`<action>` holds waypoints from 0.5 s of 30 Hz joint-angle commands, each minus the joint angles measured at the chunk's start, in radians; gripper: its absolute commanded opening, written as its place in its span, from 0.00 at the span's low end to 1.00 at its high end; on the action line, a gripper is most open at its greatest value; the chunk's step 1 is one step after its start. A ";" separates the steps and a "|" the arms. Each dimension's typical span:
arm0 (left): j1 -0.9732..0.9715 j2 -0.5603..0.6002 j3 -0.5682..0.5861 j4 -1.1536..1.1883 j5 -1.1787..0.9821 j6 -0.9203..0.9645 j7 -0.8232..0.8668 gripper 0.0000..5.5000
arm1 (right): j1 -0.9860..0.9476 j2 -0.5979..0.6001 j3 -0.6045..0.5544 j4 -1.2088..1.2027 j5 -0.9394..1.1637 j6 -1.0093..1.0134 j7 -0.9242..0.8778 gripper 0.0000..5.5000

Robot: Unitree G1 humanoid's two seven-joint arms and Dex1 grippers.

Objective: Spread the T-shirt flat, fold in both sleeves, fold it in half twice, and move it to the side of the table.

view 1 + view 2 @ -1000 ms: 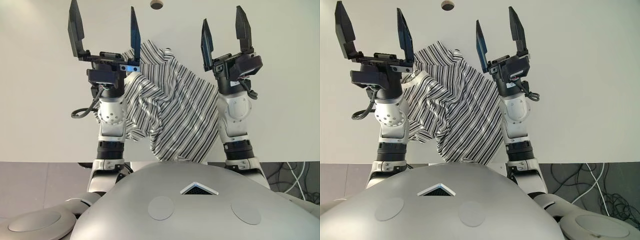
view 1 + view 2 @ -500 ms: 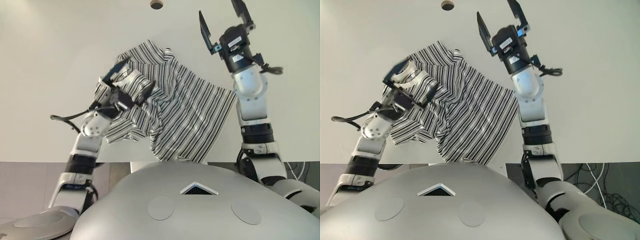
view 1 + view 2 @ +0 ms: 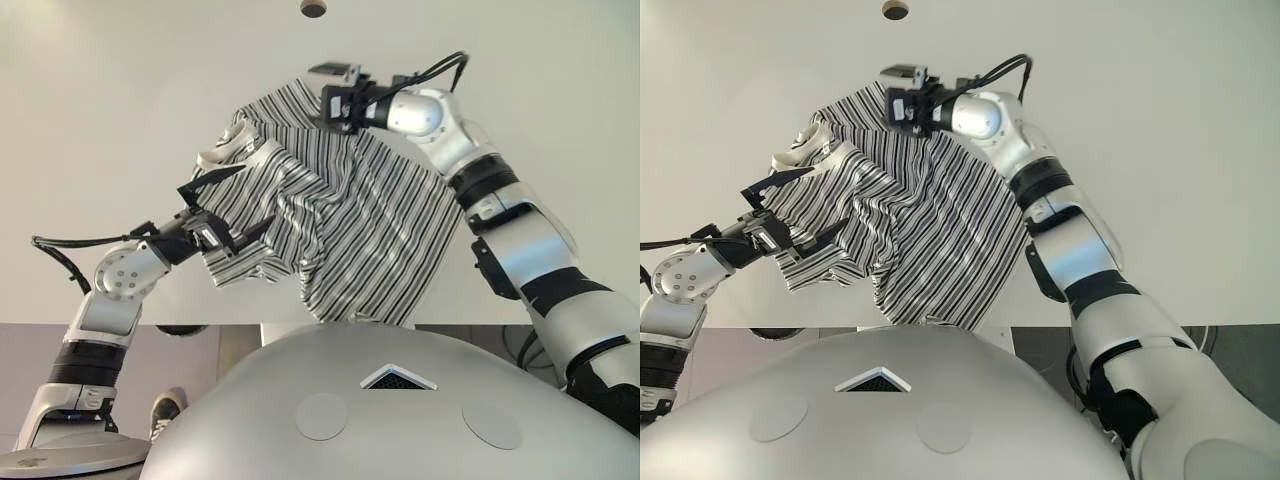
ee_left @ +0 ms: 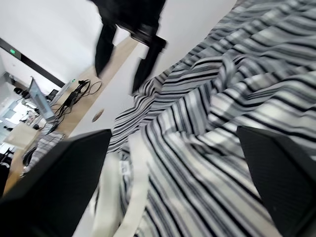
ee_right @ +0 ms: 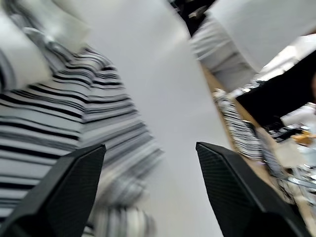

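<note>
Right tool (image 5: 148, 146) swung over T-shirt (image 3: 370, 220), left tool (image 3: 258, 195) lowered at its edge.

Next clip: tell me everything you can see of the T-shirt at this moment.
The T-shirt is thin-looking fabric in fine black and white stripes, with a plain pale collar. It lies crumpled on the white table, not spread flat, bunched into folds on the robot's left and reaching the table's near edge. The open left gripper straddles a bunched fold; the open right gripper hovers at its far edge.
</note>
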State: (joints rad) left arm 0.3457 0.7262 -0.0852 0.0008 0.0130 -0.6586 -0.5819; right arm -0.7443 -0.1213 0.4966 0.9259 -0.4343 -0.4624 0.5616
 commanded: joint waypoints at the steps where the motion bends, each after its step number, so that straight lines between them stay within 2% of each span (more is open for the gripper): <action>1: 0.001 0.036 0.013 0.062 0.102 0.026 0.003 0.85 | -0.073 0.055 0.059 0.147 -0.059 -0.031 -0.017 0.62; 5: 0.022 0.078 -0.003 0.118 0.211 0.061 -0.005 0.85 | -0.114 0.086 0.110 0.270 -0.127 -0.023 -0.079 0.62; 9: -0.011 0.115 -0.029 0.221 0.363 0.112 0.059 0.85 | -0.142 0.057 0.142 0.352 -0.177 0.003 -0.144 0.62; 12: -0.100 0.126 -0.047 0.285 0.482 0.129 0.160 0.85 | -0.147 -0.001 0.144 0.390 -0.185 0.029 -0.172 0.62; 15: -0.290 0.094 -0.078 0.401 0.567 0.107 0.293 0.85 | -0.139 -0.072 0.128 0.412 -0.174 0.057 -0.203 0.62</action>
State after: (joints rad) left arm 0.1380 0.8207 -0.1023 0.2371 0.4161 -0.6313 -0.3374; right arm -0.9107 -0.0938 0.6178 1.2634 -0.5580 -0.4853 0.3501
